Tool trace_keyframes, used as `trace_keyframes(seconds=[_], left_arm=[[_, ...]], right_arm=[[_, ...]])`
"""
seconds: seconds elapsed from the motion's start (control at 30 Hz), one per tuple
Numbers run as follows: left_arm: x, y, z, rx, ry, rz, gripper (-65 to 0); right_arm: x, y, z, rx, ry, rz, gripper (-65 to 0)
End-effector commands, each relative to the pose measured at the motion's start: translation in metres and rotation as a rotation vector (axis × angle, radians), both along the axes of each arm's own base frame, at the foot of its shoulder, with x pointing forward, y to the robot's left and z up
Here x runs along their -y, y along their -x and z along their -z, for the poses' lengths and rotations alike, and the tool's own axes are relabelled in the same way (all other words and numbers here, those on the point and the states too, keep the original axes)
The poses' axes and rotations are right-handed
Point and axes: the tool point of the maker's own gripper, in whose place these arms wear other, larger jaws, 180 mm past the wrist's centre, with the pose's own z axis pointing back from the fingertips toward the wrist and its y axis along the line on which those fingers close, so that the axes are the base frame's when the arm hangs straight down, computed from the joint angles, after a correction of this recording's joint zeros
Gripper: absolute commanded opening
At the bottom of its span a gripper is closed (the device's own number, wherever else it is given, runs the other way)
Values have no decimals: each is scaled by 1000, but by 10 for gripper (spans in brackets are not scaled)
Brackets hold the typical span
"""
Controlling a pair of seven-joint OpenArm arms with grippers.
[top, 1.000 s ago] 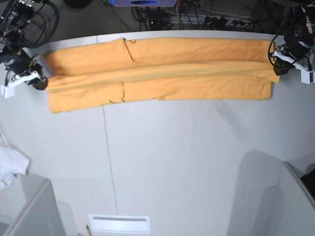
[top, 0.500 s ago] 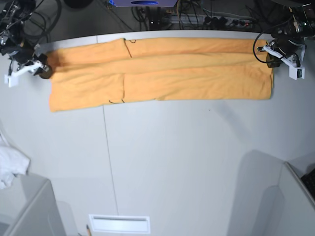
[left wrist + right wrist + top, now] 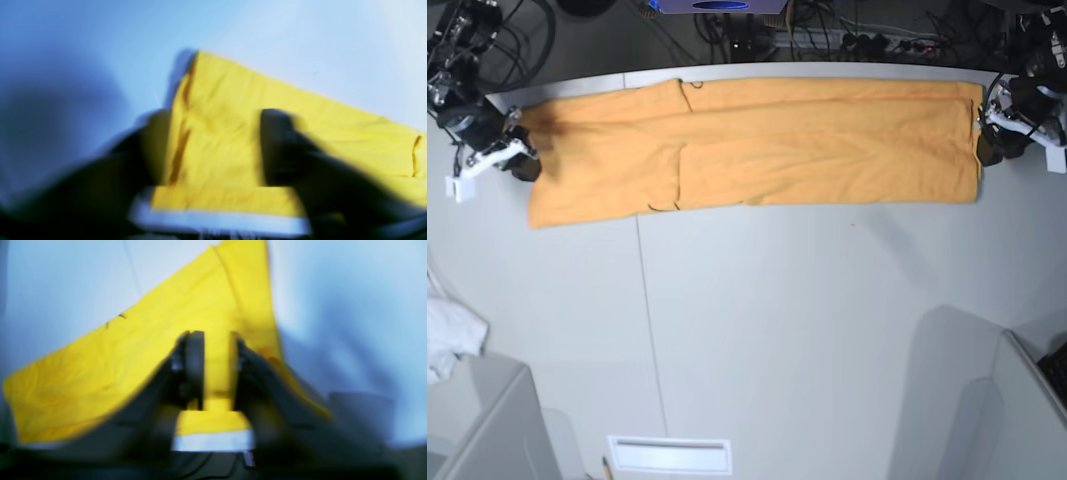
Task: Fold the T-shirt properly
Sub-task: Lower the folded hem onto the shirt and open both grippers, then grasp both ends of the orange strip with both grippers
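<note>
One long band of orange-yellow cloth is how the T-shirt [image 3: 827, 150] lies: folded lengthwise and stretched along the far edge of the desk [image 3: 777, 330], reaching almost from the far left corner to the far right corner. Lengthwise creases run along it. A cross seam shows about a third of the way from its left end, and thin black lettering [image 3: 662, 207] peeks out at the near hem there. The cloth is flat, and its near edge is fairly straight.

My left jaws [image 3: 989, 150] are at the shirt's end by the far right corner. In my left wrist view they [image 3: 217, 146] stand spread, with yellow cloth lying flat between and beneath them and nothing pinched.

My right jaws [image 3: 527, 165] sit at the shirt's other end, by the far left corner. In my right wrist view they [image 3: 216, 366] are drawn close together with only a narrow yellow strip between the pads. The blur keeps me from telling whether cloth is nipped there.

A small white cloth [image 3: 447, 340] lies at the left edge of the desk, just beside a grey bin [image 3: 487, 430] at the near left corner. A second grey bin [image 3: 1027, 400] stands at the near right corner; I cannot see inside either
</note>
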Motion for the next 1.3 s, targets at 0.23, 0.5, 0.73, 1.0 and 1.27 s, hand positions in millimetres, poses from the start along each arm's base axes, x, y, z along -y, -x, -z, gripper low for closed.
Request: trace_keyframes(seconds=[0.23, 0.5, 0.73, 1.0, 1.27], left_arm=[[-7, 10, 68, -202, -159, -48, -650], [2, -10, 106, -273, -124, -52, -650], [2, -59, 109, -220, -49, -87, -650], [0, -99, 74, -97, -63, -91, -650], [2, -115, 6, 74, -183, -53, -650]], right_arm=[[5, -6, 36, -58, -71, 66, -650], [28, -23, 77, -190, 107, 61, -650], [52, -81, 73, -126, 173, 136, -650], [51, -125, 35, -26, 205, 134, -650], [23, -136, -38, 137, 282, 61, -650]])
